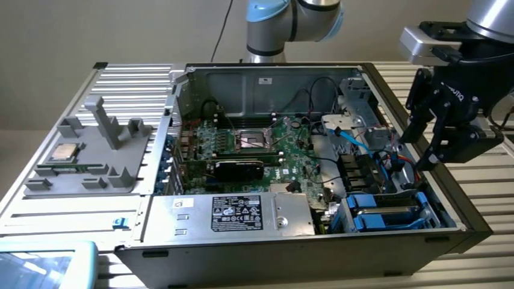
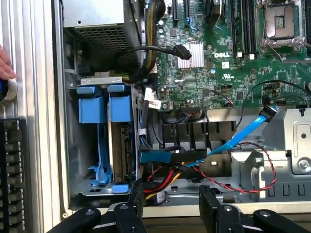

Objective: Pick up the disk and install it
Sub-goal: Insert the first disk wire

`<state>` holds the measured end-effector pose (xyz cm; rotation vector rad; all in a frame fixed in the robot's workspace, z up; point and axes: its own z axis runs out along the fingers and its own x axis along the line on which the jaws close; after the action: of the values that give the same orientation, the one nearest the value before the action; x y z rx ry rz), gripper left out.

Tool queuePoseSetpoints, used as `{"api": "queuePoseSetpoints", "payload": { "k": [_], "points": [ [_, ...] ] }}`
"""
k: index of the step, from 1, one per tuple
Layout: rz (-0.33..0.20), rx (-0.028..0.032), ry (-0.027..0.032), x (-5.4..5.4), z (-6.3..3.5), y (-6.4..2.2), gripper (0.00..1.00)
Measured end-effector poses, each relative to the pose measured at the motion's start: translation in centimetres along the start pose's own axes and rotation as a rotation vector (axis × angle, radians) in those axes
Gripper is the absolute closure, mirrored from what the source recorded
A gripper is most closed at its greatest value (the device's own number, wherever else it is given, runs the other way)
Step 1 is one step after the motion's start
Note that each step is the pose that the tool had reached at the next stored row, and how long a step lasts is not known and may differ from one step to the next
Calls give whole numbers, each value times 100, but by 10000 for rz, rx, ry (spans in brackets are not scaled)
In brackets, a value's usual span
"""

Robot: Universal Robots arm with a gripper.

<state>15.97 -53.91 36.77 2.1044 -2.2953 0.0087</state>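
The disk (image 2: 121,145) stands on edge in its blue carrier inside the drive cage at the case's front corner. In the exterior view the disk (image 1: 392,212) sits low at the case's right end. A second blue carrier (image 2: 91,109) occupies the slot beside it. My gripper (image 1: 423,150) hovers above the case's right side wall, over the cable area beyond the cage. Its two black fingers (image 2: 210,206) are spread apart with nothing between them, so the gripper (image 2: 172,208) is open and touches nothing.
The open computer case (image 1: 185,256) lies on a slatted table. Inside it are the motherboard (image 1: 257,144), a silver power supply box (image 1: 237,214), and loose blue and red cables (image 2: 243,136). A grey tray (image 1: 96,168) holding a CPU chip (image 1: 64,153) lies at the exterior view's left. A hand (image 2: 4,63) rests outside the case.
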Motion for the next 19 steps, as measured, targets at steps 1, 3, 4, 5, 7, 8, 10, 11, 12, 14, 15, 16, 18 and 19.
{"api": "queuePoseSetpoints", "payload": {
  "k": [1, 3, 4, 5, 7, 8, 10, 11, 12, 14, 15, 16, 18, 19],
  "points": [
    [164, -4, -3, 0, 16, 0, 42],
    [436, -6, -8, -1, 41, 0, 42],
    [531, -2, -9, -2, 49, 0, 42],
    [618, 3, -10, -2, 56, 0, 42],
    [791, 8, -14, -3, 76, 5, 42],
    [868, 10, -15, -3, 84, 9, 42],
    [969, 9, -17, -4, 99, 33, 42],
    [1008, 8, -18, -5, 106, 48, 42],
    [1048, 7, -19, -6, 113, 63, 42],
    [1140, 6, -19, -7, 123, 89, 42],
    [1186, 6, -22, -7, 128, 99, 42],
    [1238, 7, -22, -8, 133, 110, 42],
    [1332, 8, -23, -9, 144, 130, 42],
    [1361, 7, -22, -12, 151, 139, 42]
  ]
}}
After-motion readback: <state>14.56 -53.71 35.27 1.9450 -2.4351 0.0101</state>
